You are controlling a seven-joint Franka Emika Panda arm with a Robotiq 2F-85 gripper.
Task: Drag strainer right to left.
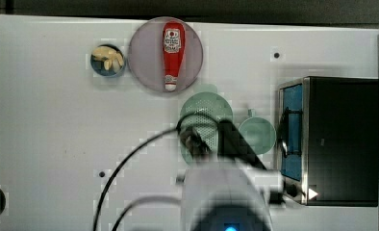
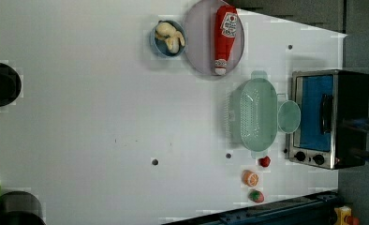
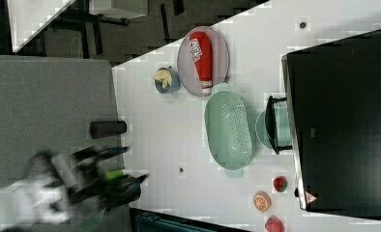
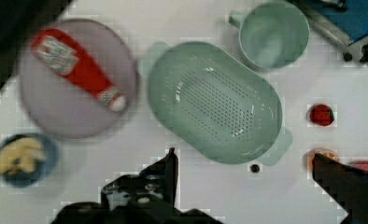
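Note:
The strainer (image 1: 204, 113) is a pale mint-green oval colander with a dotted floor. It lies on the white table between the plate and the cup, and shows whole in the left view (image 2: 255, 115), the right view (image 3: 229, 130) and the wrist view (image 4: 215, 102). In the top view my arm (image 1: 226, 192) reaches over its near end and covers part of it. My gripper (image 4: 243, 157) is open, its two dark fingers spread wide above the table beside the strainer's long rim. Nothing is between them.
A mint-green cup (image 1: 257, 135) sits against the strainer, next to a toaster oven (image 1: 339, 139). A pinkish-grey plate (image 1: 146, 36) carries a ketchup bottle (image 1: 172, 53), with a blue bowl (image 1: 108, 60) beside it. Small toy fruits (image 2: 251, 178) lie near the strainer's end.

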